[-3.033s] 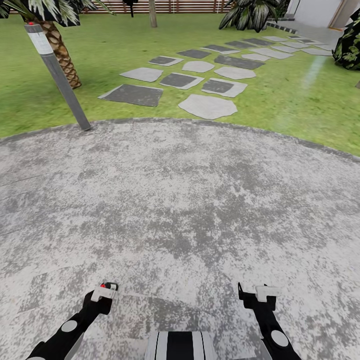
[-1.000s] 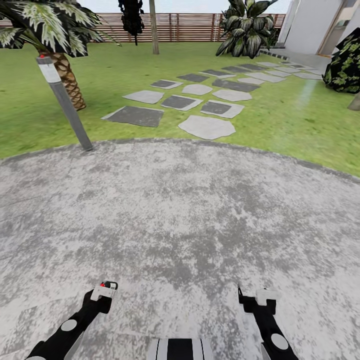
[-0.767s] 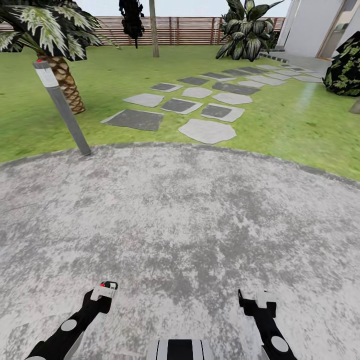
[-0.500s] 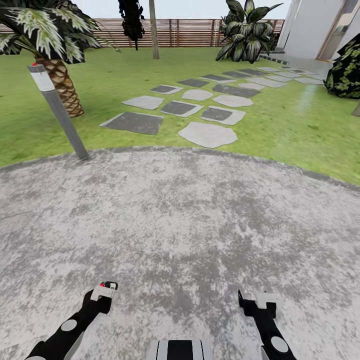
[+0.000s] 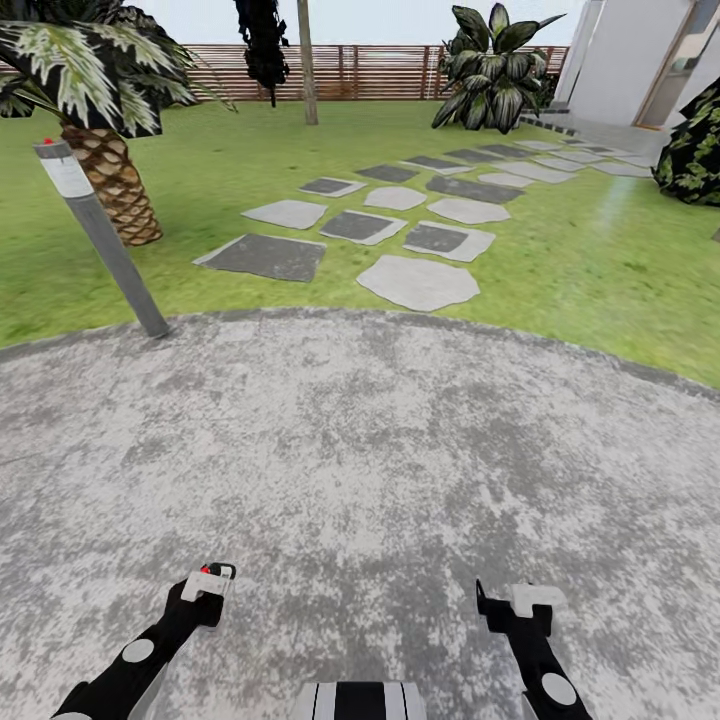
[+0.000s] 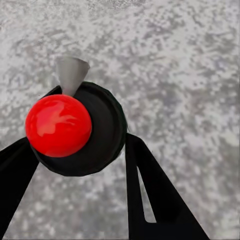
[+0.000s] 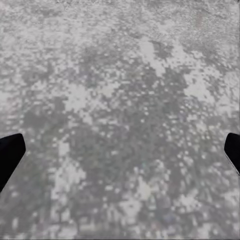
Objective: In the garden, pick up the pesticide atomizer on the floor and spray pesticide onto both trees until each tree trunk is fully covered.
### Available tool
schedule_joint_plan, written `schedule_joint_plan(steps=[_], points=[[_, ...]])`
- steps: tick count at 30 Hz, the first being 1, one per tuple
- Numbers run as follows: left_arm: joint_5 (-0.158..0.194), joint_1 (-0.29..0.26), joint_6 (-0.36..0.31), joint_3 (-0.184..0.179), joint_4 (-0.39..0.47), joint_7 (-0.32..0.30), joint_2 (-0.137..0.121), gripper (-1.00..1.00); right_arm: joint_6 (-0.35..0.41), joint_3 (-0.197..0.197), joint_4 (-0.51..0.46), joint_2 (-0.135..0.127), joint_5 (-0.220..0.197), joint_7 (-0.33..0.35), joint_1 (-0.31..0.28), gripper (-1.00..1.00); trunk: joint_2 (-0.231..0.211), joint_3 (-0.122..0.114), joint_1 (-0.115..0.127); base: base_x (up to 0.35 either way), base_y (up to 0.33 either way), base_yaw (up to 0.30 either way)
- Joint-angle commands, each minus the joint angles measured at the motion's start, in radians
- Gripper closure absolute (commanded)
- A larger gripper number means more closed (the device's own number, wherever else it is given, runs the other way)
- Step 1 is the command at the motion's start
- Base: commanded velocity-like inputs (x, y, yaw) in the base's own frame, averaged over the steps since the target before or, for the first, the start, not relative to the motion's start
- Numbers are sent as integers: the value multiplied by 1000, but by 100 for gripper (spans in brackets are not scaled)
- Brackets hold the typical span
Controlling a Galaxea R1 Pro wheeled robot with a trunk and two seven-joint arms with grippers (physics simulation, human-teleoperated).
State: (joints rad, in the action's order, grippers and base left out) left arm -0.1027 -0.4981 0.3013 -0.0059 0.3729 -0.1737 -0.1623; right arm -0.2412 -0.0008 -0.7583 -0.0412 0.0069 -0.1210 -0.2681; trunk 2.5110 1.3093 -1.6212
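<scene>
My left gripper [image 5: 208, 582] is shut on the pesticide atomizer [image 5: 212, 571], a small dark bottle whose red top shows above the fingers. In the left wrist view the atomizer [image 6: 75, 127] shows its round red top and grey nozzle between the two black fingers [image 6: 150, 192]. My right gripper [image 5: 510, 598] hangs open and empty over the paving, its fingertips [image 7: 9, 156] far apart in the right wrist view. The garden lawn [image 5: 250, 160] lies ahead. One tree with a straight grey-tan trunk [image 5: 306, 62] stands far off by the fence.
I stand on round mottled grey paving [image 5: 360, 450]. A leaning grey post [image 5: 100, 240] rises at its left rim, with a scaly palm [image 5: 108, 185] behind. Stepping stones [image 5: 415, 280] run right toward a white building [image 5: 630, 60]. Bushes [image 5: 492, 65] and a slat fence [image 5: 380, 70] close the back.
The whole picture has shifted: the camera has moved, so the lawn, stones and fence sit lower and more sky shows. Both arms hold the same pose, atomizer still held.
</scene>
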Motion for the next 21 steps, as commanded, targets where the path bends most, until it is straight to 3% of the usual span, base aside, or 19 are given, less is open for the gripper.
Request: schedule_joint_plan(steps=[1,11,21], points=[[-10,0,5,-1,0,1,0,100,-3,1,1,0,1,-3,0,-100,0,-1,0,242,0,0],[-10,0,4,-1,0,0,0,100,-3,1,1,0,1,-3,0,-100,0,-16,0,48,0,0],[-9,0,0,8,0,2,-2,100,-3,-1,2,-2,1,-3,0,-100,-2,-64,4,1,0,0]])
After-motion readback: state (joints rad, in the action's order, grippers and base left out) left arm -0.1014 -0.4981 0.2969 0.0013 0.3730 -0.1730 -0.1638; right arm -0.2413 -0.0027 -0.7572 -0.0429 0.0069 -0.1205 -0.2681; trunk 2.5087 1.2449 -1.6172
